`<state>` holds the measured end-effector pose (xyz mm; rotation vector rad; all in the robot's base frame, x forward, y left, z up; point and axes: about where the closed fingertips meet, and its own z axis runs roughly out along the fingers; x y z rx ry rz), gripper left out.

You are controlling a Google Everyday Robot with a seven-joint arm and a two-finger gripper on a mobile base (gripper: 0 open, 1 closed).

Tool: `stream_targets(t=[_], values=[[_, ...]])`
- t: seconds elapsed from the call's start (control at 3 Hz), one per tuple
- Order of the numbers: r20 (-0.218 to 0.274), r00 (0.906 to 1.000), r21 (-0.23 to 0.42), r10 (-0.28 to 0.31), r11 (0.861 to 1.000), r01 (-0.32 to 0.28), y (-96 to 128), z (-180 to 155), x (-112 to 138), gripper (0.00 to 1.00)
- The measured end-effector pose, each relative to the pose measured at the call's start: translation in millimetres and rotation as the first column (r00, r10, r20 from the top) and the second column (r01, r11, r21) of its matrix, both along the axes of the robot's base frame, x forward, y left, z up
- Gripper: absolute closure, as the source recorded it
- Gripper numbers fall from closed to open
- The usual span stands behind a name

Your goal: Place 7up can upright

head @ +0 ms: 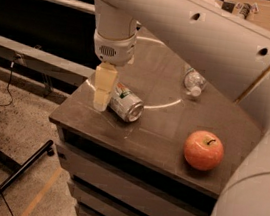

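Note:
The 7up can [126, 102] lies on its side near the front left corner of the brown table [172, 131], its shiny end facing the front right. My gripper [101, 100] hangs down from the white arm directly over the can's left end, with the pale yellow fingers [103, 87] pointing at the tabletop. The fingers cover the can's left end.
A red apple [203, 149] sits at the front right of the table. A clear plastic water bottle [194, 81] lies on its side at the back. The table's left edge drops to the floor, where a black stand leg [13, 175] lies.

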<state>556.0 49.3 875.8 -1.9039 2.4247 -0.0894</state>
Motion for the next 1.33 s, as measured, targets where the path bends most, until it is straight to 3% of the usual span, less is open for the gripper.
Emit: stream_targets(t=[0.33, 0.67, 1.0, 1.33], values=[[-0.031, 0.9906, 0.038, -0.133, 0.990, 0.134, 2.6, -11.5, -1.4, 0.00], [-0.046, 0.9682, 0.101, -0.246, 0.963, 0.249, 1.0, -20.8, -5.8, 0.01], [-0.064, 0.9443, 0.161, -0.323, 0.931, 0.329, 0.8, -27.6, -8.6, 0.29], [-0.058, 0.9327, 0.180, -0.356, 0.915, 0.360, 10.1, -26.1, -9.6, 0.60]])
